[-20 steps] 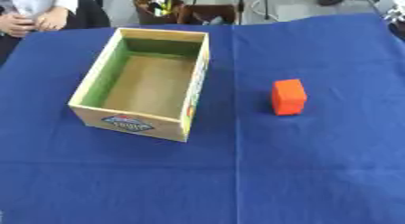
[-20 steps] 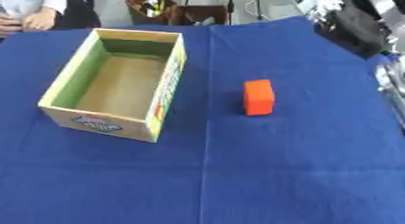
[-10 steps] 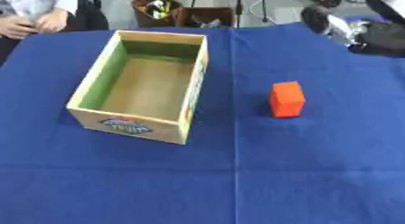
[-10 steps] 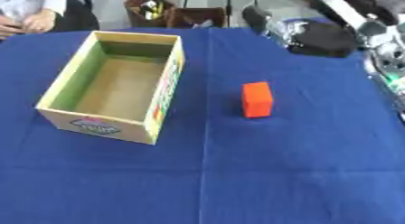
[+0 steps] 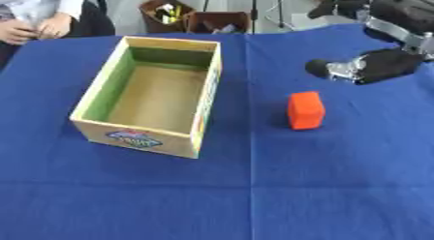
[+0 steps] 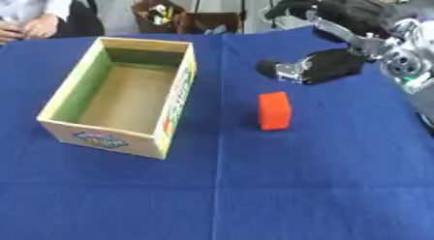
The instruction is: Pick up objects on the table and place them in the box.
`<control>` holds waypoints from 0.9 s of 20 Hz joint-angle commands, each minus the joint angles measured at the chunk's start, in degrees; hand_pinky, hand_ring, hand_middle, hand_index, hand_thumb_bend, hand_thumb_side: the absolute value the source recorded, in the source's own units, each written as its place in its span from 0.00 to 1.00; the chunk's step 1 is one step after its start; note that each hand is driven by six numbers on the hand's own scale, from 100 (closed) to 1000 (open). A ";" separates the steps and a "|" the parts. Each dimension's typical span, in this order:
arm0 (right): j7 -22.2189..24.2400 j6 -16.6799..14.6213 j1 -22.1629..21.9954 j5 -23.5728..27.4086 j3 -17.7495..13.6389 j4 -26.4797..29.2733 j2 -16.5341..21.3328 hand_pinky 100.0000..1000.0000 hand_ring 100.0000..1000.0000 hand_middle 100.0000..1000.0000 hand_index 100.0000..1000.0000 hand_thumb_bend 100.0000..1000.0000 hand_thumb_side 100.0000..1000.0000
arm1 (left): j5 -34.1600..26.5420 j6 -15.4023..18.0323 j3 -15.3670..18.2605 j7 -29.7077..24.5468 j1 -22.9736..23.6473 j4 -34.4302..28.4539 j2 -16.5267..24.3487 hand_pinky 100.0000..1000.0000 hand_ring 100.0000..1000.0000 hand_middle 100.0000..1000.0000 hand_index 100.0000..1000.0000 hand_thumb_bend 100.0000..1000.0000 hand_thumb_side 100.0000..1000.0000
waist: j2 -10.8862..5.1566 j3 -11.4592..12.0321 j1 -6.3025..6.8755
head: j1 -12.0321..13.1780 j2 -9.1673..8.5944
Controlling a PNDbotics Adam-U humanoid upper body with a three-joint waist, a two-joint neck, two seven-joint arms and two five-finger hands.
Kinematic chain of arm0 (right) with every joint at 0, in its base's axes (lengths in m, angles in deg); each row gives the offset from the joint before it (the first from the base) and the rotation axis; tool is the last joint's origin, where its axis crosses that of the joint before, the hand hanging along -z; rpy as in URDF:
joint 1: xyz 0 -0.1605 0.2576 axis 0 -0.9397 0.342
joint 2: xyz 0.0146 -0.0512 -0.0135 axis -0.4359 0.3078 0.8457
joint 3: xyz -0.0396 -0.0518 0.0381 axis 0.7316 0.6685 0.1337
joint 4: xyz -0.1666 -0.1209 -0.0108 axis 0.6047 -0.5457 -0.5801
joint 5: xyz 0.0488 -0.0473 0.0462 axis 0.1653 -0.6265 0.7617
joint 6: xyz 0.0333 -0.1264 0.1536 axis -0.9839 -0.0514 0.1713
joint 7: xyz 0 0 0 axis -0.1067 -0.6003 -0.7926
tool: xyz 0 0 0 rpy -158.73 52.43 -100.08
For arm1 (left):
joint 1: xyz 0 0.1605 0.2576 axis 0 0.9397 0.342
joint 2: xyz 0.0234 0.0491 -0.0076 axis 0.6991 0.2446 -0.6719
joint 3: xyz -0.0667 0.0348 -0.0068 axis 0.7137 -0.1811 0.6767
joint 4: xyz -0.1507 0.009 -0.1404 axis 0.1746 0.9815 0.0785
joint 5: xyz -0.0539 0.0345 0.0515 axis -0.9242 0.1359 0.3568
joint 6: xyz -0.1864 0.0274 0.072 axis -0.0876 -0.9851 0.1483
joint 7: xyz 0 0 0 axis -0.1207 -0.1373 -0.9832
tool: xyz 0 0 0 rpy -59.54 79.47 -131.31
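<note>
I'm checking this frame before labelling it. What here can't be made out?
- Right hand: blurred in both eye views, so its fingers cannot be judged.
- Left hand: in neither view.
- Box: near wall hides the front strip of its floor.
- Orange block: far side faces away.

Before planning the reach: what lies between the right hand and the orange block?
Only bare blue cloth between right hand and orange block, in the right eye view.
</note>
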 commanded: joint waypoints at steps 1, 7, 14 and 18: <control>2.69 -1.14 1.52 -2.02 -0.01 -1.51 1.34 0.88 0.93 0.81 0.93 0.58 0.76 | 0.24 0.07 -0.09 -0.14 -0.01 -1.01 1.56 0.42 0.59 0.53 0.72 0.28 0.89 | -1.50 0.01 -0.28 | 0.10 -0.50; 22.24 0.11 4.31 -1.24 -2.41 -0.59 0.02 0.88 0.94 0.82 0.97 0.58 0.53 | 0.26 -0.04 -0.08 -0.07 0.16 -1.01 1.55 0.42 0.59 0.53 0.72 0.28 0.88 | -1.75 -0.25 -0.20 | 0.04 -0.54; 30.31 3.03 6.13 -0.22 -1.65 -1.49 -1.68 0.87 0.93 0.81 0.98 0.49 0.37 | 0.26 -0.18 -0.10 -0.05 0.12 -1.01 1.49 0.42 0.59 0.53 0.72 0.28 0.88 | -1.77 -0.13 -0.25 | -0.40 -0.69; 30.62 3.13 7.18 -0.63 -0.07 -4.75 -3.17 0.86 0.92 0.79 0.97 0.50 0.36 | 0.26 -0.25 -0.09 -0.05 0.10 -1.01 1.37 0.42 0.59 0.53 0.72 0.28 0.88 | -1.62 0.07 -0.31 | -0.60 -0.74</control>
